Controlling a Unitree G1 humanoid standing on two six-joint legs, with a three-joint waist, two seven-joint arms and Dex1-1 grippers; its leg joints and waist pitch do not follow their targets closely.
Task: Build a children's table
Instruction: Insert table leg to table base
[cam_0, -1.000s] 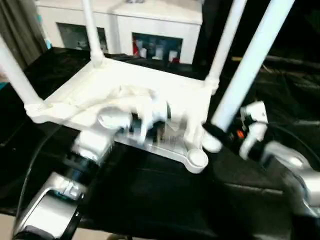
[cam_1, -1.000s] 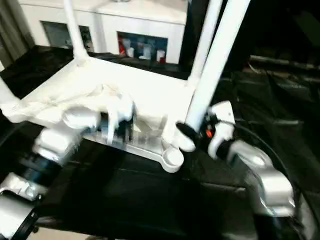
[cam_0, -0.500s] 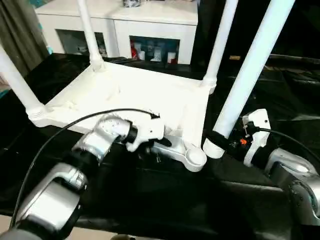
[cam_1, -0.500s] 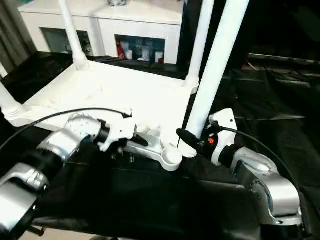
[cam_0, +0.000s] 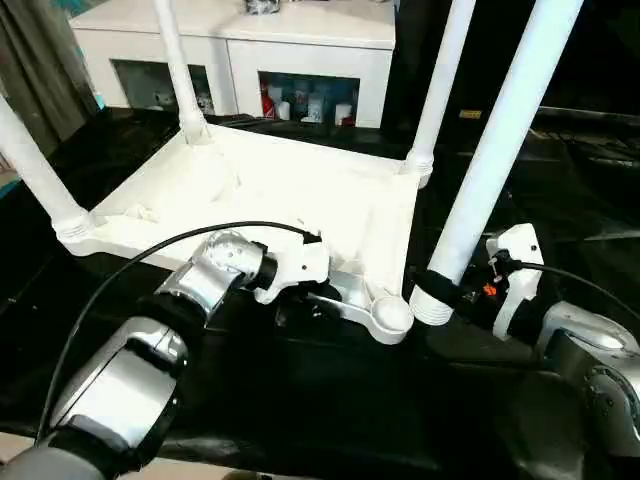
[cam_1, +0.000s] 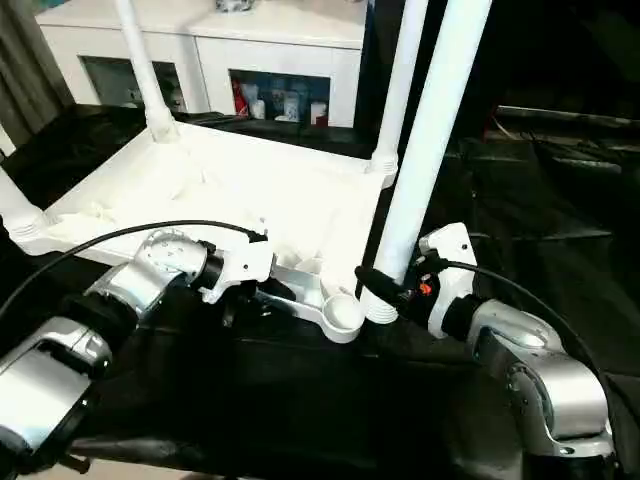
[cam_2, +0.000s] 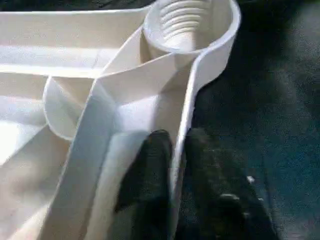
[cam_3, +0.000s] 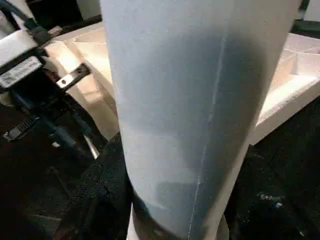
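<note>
Black-draped table (cam_0: 300, 400) under upturned children's table (cam_0: 260, 190); white cabinet (cam_0: 300, 40) behind. Left gripper (cam_2: 172, 150) pinches rim; right gripper (cam_0: 440, 285) grasps loose leg (cam_0: 490, 150).

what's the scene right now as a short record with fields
table: white plastic children's table top, upside down on a black-draped table, three legs fitted
empty socket: round corner socket, nearest the robot
left pincer: fingers either side of the top's edge wall near that socket
right pincer: holding the fourth white tapered tube leg upright, beside the socket
background: white cabinet
</note>
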